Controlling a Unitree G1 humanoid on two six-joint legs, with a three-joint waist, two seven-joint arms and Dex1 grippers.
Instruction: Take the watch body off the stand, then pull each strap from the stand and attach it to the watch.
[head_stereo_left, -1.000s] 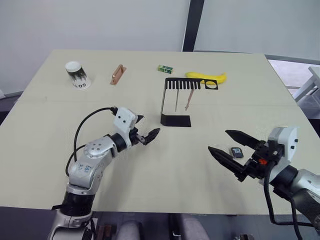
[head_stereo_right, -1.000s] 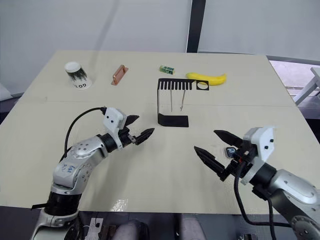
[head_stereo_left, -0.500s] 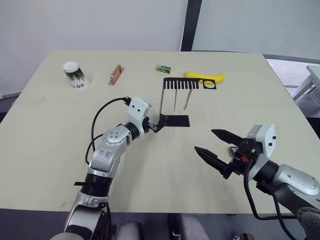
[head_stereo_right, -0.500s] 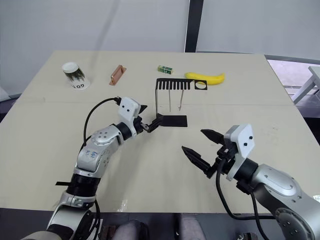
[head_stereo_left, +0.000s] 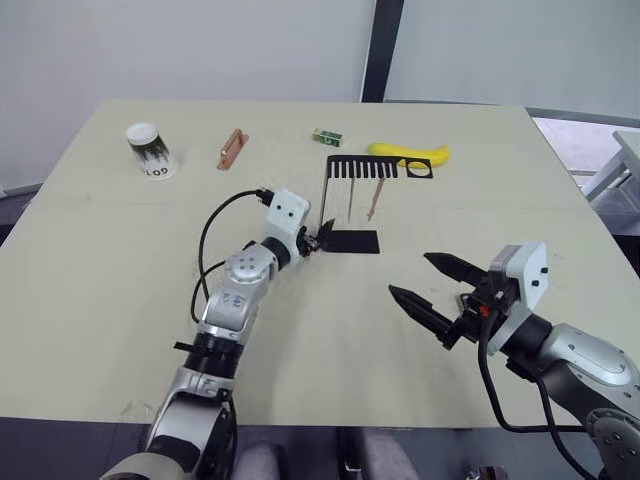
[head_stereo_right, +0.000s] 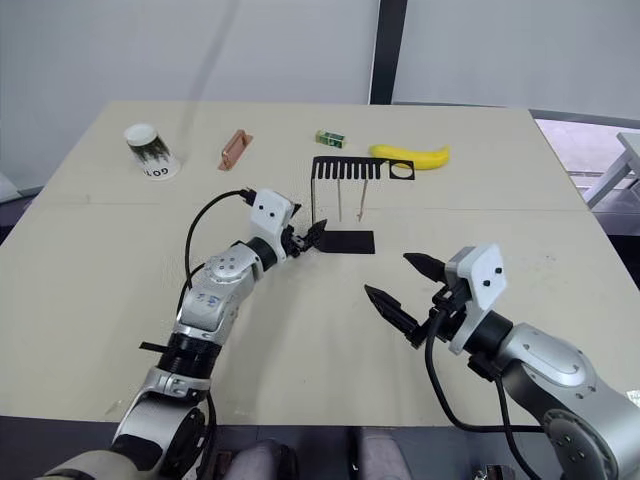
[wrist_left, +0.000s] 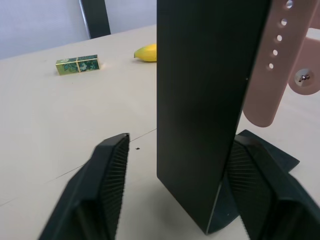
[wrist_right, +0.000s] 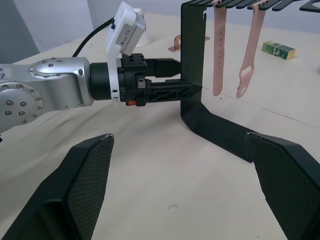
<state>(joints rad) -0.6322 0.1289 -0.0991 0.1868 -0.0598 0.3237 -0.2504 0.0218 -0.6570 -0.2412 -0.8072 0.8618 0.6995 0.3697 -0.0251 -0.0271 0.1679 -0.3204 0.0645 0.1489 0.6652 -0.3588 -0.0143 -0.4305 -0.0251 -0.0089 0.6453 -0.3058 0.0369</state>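
Now the left gripper (wrist_left: 172, 195) has its two black fingers spread apart on either side of the thin upright of the stand (head_stereo_left: 343, 215), low near the flat foot, and the pads are not pressing on the metal. Two pinkish-tan straps (wrist_right: 235, 50) hang from the comb slots of the top plate, just beside that upright. Nearer on the table (head_stereo_left: 90, 270), the right gripper (head_stereo_left: 430, 285) hovers with fingers wide open, holding nothing, and the watch body (head_stereo_left: 466, 297) is hardly visible behind it.
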